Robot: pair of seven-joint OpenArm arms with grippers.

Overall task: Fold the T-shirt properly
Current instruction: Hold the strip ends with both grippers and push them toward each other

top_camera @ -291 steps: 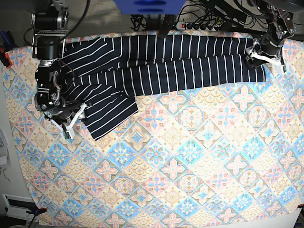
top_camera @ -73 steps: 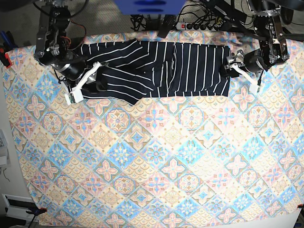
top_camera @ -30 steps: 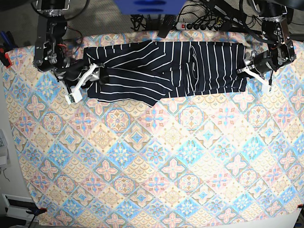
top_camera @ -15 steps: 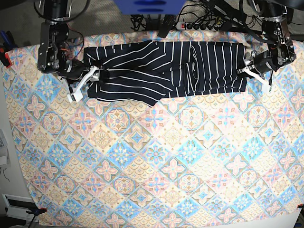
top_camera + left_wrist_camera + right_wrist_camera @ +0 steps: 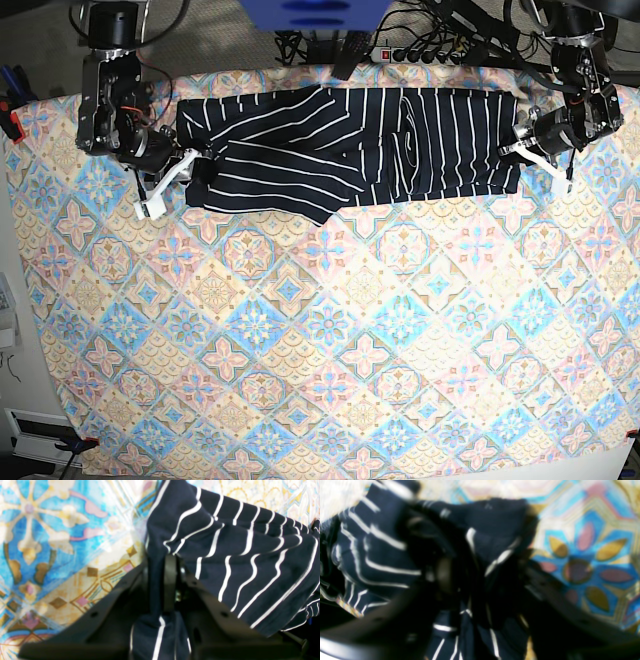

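Left pincer (image 5: 162,580) is clamping down hard in the left wrist view, jaws nearly together with a pinched fold of the T-shirt (image 5: 237,562) caught between them. Striped fabric is bunching up past the jaws and spilling off to one side, while the tablecloth (image 5: 50,542) is showing on the other side of the shirt.

Right wrist view is pretty blurry. Right pincer (image 5: 475,580) is sitting buried in T-shirt (image 5: 382,550) cloth, with fabric running between the dark jaws, but honestly I can't tell how far apart they are or whether they're really gripping. Tablecloth (image 5: 582,555) is peeking out beside the shirt.

Base view: T-shirt (image 5: 350,150) is lying stretched sideways along the far part of the desk, on the tablecloth (image 5: 350,340), partly folded over itself, with a flap hanging toward the near side. Left pincer (image 5: 522,142) is holding the shirt's edge at one end, right pincer (image 5: 192,163) is sitting at the opposite end, touching the fabric. Tablecloth is showing just beyond the shirt's far edge.
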